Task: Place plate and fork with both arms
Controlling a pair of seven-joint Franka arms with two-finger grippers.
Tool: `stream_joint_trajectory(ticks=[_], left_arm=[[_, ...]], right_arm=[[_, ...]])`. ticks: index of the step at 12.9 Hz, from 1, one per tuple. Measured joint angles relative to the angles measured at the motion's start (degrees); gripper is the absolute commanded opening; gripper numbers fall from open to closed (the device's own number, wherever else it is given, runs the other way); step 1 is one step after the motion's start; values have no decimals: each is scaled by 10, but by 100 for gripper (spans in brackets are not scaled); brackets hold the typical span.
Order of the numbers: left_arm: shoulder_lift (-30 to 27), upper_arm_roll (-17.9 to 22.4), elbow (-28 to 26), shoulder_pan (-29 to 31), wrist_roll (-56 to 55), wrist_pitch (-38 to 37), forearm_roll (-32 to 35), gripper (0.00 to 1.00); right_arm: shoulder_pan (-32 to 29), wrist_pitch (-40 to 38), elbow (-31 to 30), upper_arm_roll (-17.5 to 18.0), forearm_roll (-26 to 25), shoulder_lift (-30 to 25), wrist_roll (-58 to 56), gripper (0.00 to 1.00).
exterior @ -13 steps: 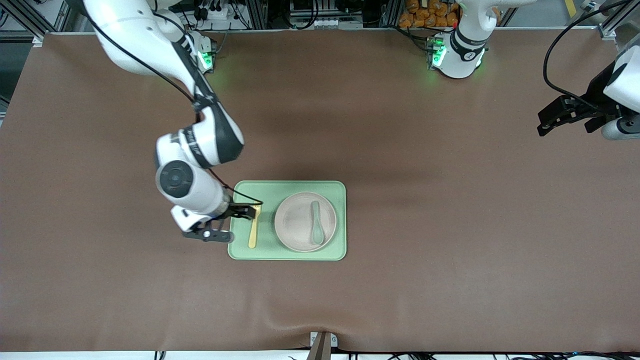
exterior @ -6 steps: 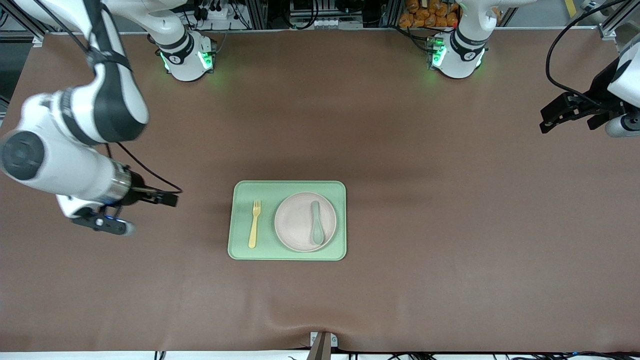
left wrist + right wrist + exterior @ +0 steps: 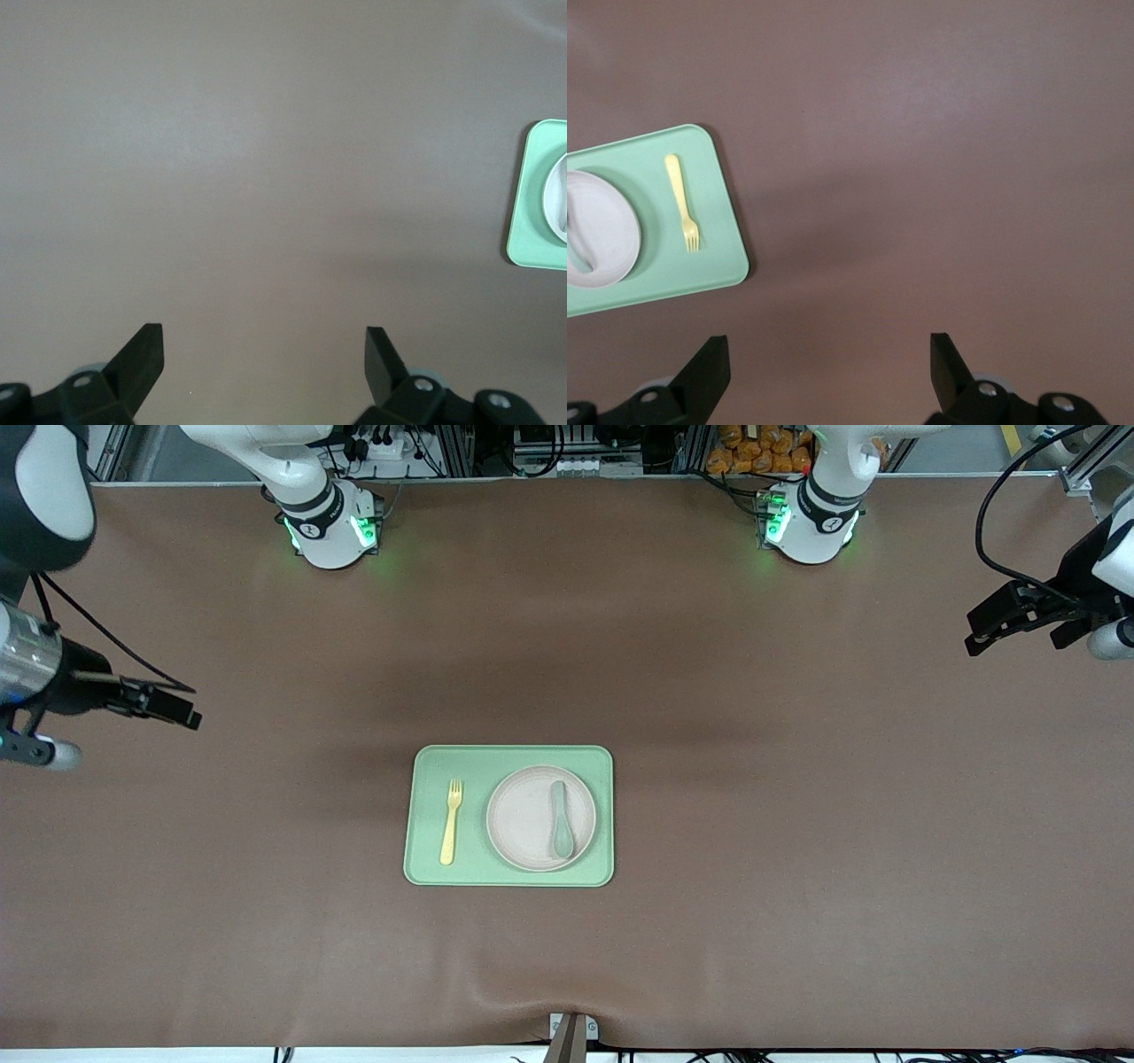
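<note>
Sitting nearest the front camera, mid-table, is the light-green tray (image 3: 602,815), the landmark for everything else. On the tray: the plate (image 3: 527,817) toward the left arm's end, w/ a grey-green spoon (image 3: 561,829) lying in it. The fork (image 3: 451,832) lies flat on the tray just beside the plate, toward the right arm's end, not touching it, tines pointing away from the front camera. Nothing is gripping either item.

Right gripper (image 3: 182,713) hangs over bare brown table (image 3: 797,868), well apart from the tray, toward the right arm's end; fingers (image 3: 709,367) spread wide, empty. Its wrist view shows tray, fork & part of the plate.

Left gripper (image 3: 988,624) is over bare table well apart from the tray, toward the left arm's end; fingers (image 3: 142,359) apart too, holding nothing. Only one end of the tray & part of the plate show in its wrist view.

Both arm bases, green-lit, stand farthest from the front camera.
</note>
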Motion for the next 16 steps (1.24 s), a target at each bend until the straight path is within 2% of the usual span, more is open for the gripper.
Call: stream_joint_trajectory(ticks=[6,9,13,16], left_arm=[[0,0,0,0,0,-2,0,100],[0,1,0,1,0,-8,0,100],[0,1,0,1,0,-18,0,100],[0,0,0,1,0,-19,0,100]], right_arm=[[0,16,-91,3,-8,-101,1,100],[-2,5,-105,2,-21,-132,-5,100],[-4,6,-56,2,-49,-110,-21,100],[-10,1,-20,2,-49,-71,-99,100]])
